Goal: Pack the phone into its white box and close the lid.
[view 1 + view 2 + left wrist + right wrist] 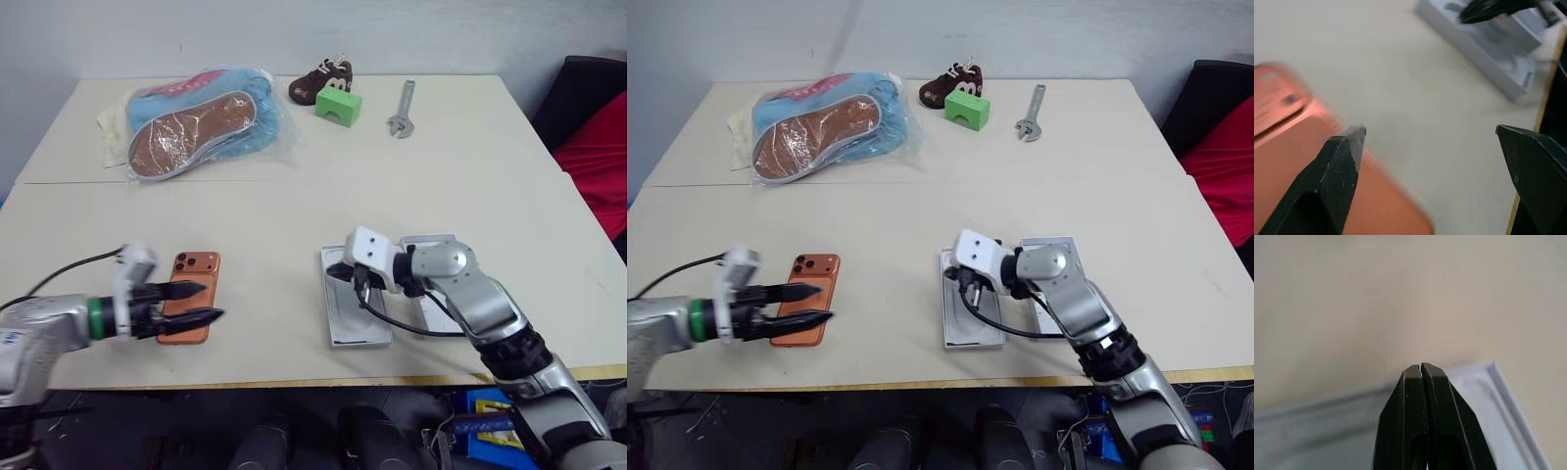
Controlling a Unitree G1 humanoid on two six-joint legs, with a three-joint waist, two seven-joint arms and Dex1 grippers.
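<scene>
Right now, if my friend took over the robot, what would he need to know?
Left gripper: open, empty, fingers over the phone, which lies camera-side up on the table's left part, not gripped.
Right gripper: shut, empty, over the white box.
The white box sits open near the table's front edge, with nothing inside that I can see. A second white tray, probably the lid, lies just right of it, partly hidden by the right arm.
Done: nothing packed.
Left: grab the phone, put it in the box, close the lid.
</scene>
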